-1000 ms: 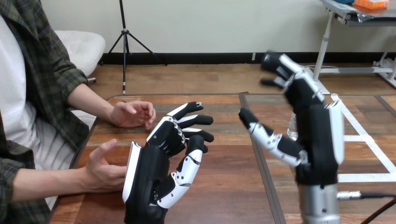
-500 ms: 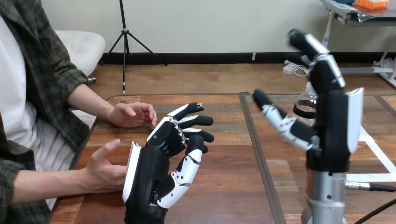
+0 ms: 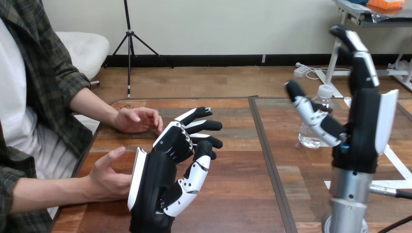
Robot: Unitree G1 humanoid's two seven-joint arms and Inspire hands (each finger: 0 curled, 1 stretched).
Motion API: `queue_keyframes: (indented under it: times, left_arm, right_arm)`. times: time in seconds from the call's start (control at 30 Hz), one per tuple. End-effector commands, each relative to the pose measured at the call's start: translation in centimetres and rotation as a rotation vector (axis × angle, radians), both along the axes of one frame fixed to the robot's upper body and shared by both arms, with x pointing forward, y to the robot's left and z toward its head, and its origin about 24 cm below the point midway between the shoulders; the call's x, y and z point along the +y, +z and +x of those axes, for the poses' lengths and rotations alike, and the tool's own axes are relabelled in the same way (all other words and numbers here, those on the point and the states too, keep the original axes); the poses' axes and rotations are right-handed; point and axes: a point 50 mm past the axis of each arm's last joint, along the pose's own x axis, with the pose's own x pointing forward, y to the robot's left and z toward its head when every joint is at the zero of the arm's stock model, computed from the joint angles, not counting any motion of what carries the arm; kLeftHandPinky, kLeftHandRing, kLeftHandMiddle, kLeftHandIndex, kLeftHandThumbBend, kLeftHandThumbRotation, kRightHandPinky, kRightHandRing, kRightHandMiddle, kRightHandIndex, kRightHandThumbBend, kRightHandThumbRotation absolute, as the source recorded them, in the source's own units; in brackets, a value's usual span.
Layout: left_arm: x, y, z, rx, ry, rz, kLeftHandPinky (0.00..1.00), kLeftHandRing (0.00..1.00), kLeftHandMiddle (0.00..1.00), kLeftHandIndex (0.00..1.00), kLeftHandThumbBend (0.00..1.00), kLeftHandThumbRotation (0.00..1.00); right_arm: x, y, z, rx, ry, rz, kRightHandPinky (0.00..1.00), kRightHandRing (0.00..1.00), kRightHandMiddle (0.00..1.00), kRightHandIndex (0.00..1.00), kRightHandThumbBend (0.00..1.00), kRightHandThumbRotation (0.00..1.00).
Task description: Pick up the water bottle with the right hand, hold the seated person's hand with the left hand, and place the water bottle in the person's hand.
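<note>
A clear water bottle (image 3: 315, 121) with a white cap stands upright on the table's right half. My right hand (image 3: 362, 124) is raised just right of it, fingers straight up and thumb stretched toward the bottle, open and not touching it. My left hand (image 3: 167, 170) hovers at the lower middle with its fingers loosely bent, holding nothing. The person's nearer hand (image 3: 108, 174) lies palm-in right beside my left hand's back, very close to it; whether they touch I cannot tell. The person's other hand (image 3: 137, 119) rests on the table farther back.
A dark seam (image 3: 265, 145) runs down the wooden table between its two halves. White tape lines (image 3: 388, 155) mark the right half behind my right arm.
My right hand has moved to the right and risen, uncovering the water bottle that it hid before. My left hand and the person's hands have stayed put.
</note>
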Motion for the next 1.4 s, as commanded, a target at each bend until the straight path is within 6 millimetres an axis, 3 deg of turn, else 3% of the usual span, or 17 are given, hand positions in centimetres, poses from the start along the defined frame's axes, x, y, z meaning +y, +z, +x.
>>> queue_keyframes:
  times: [0.0,0.77,1.37]
  left_arm:
    - [-0.2,1.7,1.0,-0.093,-0.005,-0.022,0.46,0.57,0.68,0.75,0.23,0.38]
    - [-0.2,1.7,0.8,-0.084,-0.032,-0.062,0.46,0.57,0.68,0.75,0.23,0.39]
    - [-0.4,1.7,0.7,-0.082,-0.029,-0.081,0.45,0.56,0.67,0.74,0.23,0.41]
  right_arm:
    - [-0.1,2.1,1.7,-0.049,-0.014,-0.016,0.89,0.92,0.89,0.82,0.68,0.23]
    - [-1.8,2.2,3.3,0.075,-0.085,-0.116,0.96,0.93,0.89,0.82,0.68,0.06]
    - [-2.7,1.7,5.2,0.189,-0.065,-0.017,0.95,0.91,0.9,0.82,0.71,0.0]
